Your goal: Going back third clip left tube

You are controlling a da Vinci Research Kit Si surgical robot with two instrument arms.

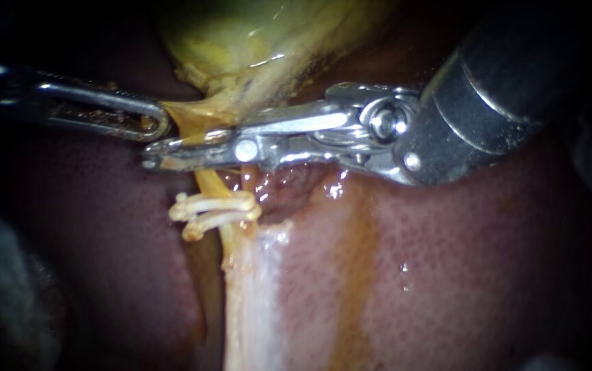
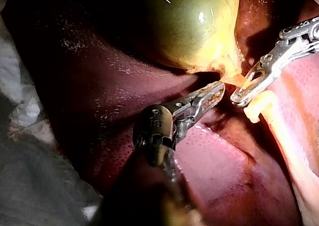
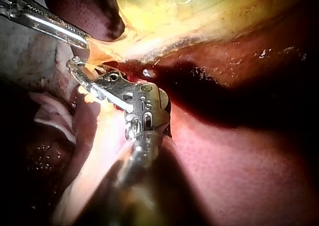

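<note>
The yellow-green gallbladder [image 1: 255,41] narrows to a yellow neck at the upper middle. My left instrument [image 1: 157,124] comes in from the left with its jaws shut on that neck tissue. A thin yellow tube [image 1: 208,182] runs down from the neck, the left tube. Two pale clips [image 1: 215,205] sit across it, one just under the other. My right instrument [image 1: 153,156] reaches in from the upper right. Its long slim jaws lie across the tube just above the clips, with a narrow gap showing. In the left wrist view both tips, left [image 2: 217,90] and right [image 2: 238,97], meet at the neck.
Dark red liver [image 1: 461,261] surrounds the site. A pale whitish strip of tissue [image 1: 255,302] runs down from the clips. The right instrument's thick dark shaft [image 1: 495,75] fills the upper right. White cloth [image 2: 15,86] lies beside the liver in the left wrist view.
</note>
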